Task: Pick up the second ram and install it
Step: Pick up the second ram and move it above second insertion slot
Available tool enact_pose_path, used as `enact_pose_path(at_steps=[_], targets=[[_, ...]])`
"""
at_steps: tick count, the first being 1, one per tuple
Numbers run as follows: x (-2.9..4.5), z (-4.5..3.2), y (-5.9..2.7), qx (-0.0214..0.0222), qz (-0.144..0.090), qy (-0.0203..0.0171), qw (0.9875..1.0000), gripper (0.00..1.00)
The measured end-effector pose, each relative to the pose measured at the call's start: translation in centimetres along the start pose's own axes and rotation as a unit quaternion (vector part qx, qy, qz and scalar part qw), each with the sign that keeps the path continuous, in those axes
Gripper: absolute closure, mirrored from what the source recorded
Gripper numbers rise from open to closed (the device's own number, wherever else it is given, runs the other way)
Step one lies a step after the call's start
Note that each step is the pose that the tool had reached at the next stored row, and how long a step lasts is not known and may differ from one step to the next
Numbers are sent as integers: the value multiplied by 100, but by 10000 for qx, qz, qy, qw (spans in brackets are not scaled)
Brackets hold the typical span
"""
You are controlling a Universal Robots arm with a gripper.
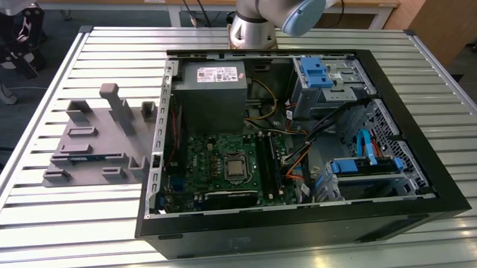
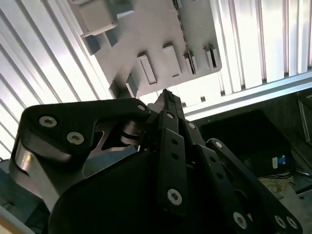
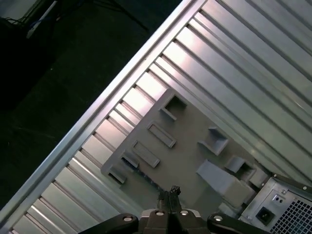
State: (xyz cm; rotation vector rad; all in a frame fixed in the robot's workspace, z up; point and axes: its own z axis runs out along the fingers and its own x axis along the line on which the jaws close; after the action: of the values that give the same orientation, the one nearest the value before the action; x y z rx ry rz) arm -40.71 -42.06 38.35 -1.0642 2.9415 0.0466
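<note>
Exterior view: the second ram (image 1: 86,159) sits in the grey fixture tray (image 1: 111,145) on the slatted table (image 1: 82,218). It is in the near-left part of the tray, well apart from the open PC case (image 1: 298,226) on the exterior view's right. Inside the case the motherboard (image 1: 223,164) lies flat; can't tell from here what its memory slots hold. At the far edge of the table stands the arm base (image 1: 252,30).

Second wrist view: the gripper (image 2: 167,96) hangs above the tray (image 2: 161,44). Jaws are pressed together at the tips with nothing between them. Can't pick the stick out among the tray's blocks here.

First wrist view: the gripper (image 3: 169,191) reads the same: tips closed on each other, empty, well clear above the tray (image 3: 190,146). A dark narrow strip close to the tray's corner is probably the stick, but I'm not sure enough to mark it.

Judgement: this is the pick step, approach phase. Nothing is grasped and the install hasn't started. The pick calls for parting the jaws first and setting them across the stick's thin faces, centred on its length. After that it needs a straight drop, since the tray blocks on either side look to leave little room for skew.
</note>
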Motion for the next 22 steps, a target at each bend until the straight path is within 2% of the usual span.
enact_pose_path(at_steps=[3,6,12,15,17,20,22], targets=[[1,0,0,-4,-137,3,9999,89],[1,3,0,-9,-393,9,9992,89],[1,6,1,-21,-904,21,9959,89],[1,8,1,-26,-1135,26,9935,89],[2,10,0,-30,-1312,30,9914,89],[2,12,1,-36,-1566,37,9876,89],[2,14,1,-39,-1739,41,9847,89]])
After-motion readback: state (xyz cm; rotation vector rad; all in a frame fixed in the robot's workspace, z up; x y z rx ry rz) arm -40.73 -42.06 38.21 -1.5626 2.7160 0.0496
